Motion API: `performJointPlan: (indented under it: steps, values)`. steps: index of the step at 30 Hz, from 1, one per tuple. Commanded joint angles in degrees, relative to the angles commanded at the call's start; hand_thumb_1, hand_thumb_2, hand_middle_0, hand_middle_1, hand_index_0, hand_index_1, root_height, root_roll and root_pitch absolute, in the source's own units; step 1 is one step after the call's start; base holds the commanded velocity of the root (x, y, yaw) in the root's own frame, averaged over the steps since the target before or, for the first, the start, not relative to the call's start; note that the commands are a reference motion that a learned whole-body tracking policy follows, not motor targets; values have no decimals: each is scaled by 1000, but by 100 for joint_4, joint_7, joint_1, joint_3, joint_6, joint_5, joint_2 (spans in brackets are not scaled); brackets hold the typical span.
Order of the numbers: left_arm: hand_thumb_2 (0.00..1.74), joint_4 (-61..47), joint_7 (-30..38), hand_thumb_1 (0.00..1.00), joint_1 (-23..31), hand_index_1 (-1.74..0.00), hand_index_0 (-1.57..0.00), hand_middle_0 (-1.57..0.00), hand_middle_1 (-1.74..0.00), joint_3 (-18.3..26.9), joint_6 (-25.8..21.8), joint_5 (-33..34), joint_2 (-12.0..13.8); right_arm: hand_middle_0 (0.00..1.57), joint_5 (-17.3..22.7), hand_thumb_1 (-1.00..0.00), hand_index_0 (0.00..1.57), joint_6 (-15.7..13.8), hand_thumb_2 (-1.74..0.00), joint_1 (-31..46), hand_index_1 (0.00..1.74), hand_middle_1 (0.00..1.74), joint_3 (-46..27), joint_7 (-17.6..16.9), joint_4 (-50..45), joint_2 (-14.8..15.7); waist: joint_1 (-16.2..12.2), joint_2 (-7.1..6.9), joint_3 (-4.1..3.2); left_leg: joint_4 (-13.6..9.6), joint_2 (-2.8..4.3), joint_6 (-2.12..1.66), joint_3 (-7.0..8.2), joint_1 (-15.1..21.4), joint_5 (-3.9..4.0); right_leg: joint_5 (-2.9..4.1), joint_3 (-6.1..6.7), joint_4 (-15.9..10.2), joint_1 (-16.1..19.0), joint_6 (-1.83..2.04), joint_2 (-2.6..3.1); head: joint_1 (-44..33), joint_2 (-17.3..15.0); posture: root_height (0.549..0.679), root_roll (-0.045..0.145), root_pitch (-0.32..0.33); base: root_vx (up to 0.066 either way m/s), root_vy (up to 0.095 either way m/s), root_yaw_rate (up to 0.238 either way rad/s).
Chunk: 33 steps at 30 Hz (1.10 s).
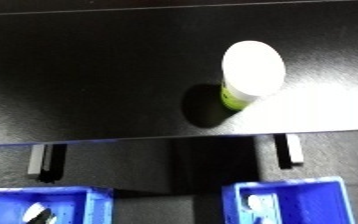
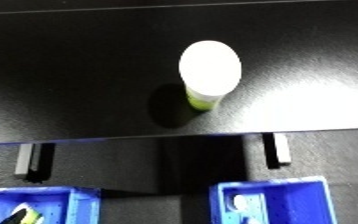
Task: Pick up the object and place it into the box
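Left eye view shows the task's thing, an upright cylindrical container with a broad white lid and a yellow-green body (image 1: pixel 249 75), standing alone on the black matte table (image 1: pixel 87 75), its dark shadow falling just beside it on the left. No hand shows in either view, so nothing can be said of the fingers, and the container is held by nothing. The pick has not begun; I judge the task to be at its very start.

Nearer the robot than the container runs the table's front edge, with two pale upright brackets (image 1: pixel 288 150) below it. Beyond those, at the lower edge, sit two blue plastic bins: one (image 1: pixel 291 202) almost directly below the container, another (image 2: pixel 33 205) well off to its left, each with something small inside that I cannot identify.

The next move calls for a hand to reach over the bins and close round the body below the lid. Nothing stands beside the container to obstruct it.
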Motion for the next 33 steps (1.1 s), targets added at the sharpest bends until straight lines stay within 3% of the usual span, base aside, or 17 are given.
performJointPlan:
  steps: [7, 12, 16, 20, 24, 27, 33]
  values:
    - [0, 40, 135, 0, 32, 0, 0, 0, 0, -94, 108, 169, -37, 0, -217, 0, 0, -24, 0, -47, 0, 0, 39, 11, -117, -108, -52, 13, -31, 78, 14, 8, 34, 25, -60, -26, 33, 61, 7, -31, 21, 451, -174, 636, 26, -59, 7, 13, -63]
    - [0, -42, 203, 0, 92, 0, 0, 0, 0, -259, 126, 487, -53, 0, -447, 0, 0, 16, 0, -110, 0, 0, 99, -24, -474, -308, -68, 39, -22, 99, 7, -3, 28, 18, -74, -32, 34, 80, 5, -42, 6, 571, -542, 636, 30, -58, -17, 18, -17]
    - [0, -146, 286, 0, 145, 0, 0, 0, 0, -330, 214, 428, -81, 0, -581, 0, 0, 166, 0, -222, 0, 0, 179, 3, -993, -557, -81, 28, 8, 92, 2, -5, 11, 16, -78, -31, 43, 69, 4, -51, 5, 495, -1120, 636, 31, -56, -26, 13, -32]
    - [0, -106, 319, 0, 166, 0, 0, 0, 0, -389, 195, 382, -103, 0, -732, 0, 0, 252, 0, -332, 0, 0, 237, 162, -1462, -794, -112, -1, 21, 84, 13, -2, -7, 12, -87, -24, 58, 53, -4, -54, -4, 339, -1454, 636, 31, -56, -11, 16, -46]
    - [0, -10, 288, 0, 234, 0, 0, 0, 0, -369, 109, 421, -109, 0, -893, 0, 0, 352, 0, -340, 0, 0, 234, 445, -1974, -975, -150, -43, 3, 76, 35, -5, -2, 42, -108, -40, 64, 64, 1, -34, -20, 171, -1460, 636, 30, -58, 23, 2, -37]
    - [0, 42, 251, 0, 267, 0, 0, 0, 0, -296, 70, 462, -74, 0, -1001, 0, 0, 669, 0, -275, 0, 0, 260, 710, -2534, -1116, -168, -87, -24, 67, 56, -20, 20, 38, -109, -52, 55, 55, -5, -27, -24, 69, -1414, 636, 30, -55, 10, -19, -35]
    - [0, 44, 200, 0, 357, 0, 0, 0, 0, -144, 82, 553, 50, 0, -916, 0, 0, 1689, 0, -152, 0, 0, 314, 2030, -3646, -1452, -199, -198, -59, 72, 104, -58, 64, 21, -109, -74, 23, 35, 6, -33, -34, -118, -1234, 636, 30, -52, 12, -28, -19]
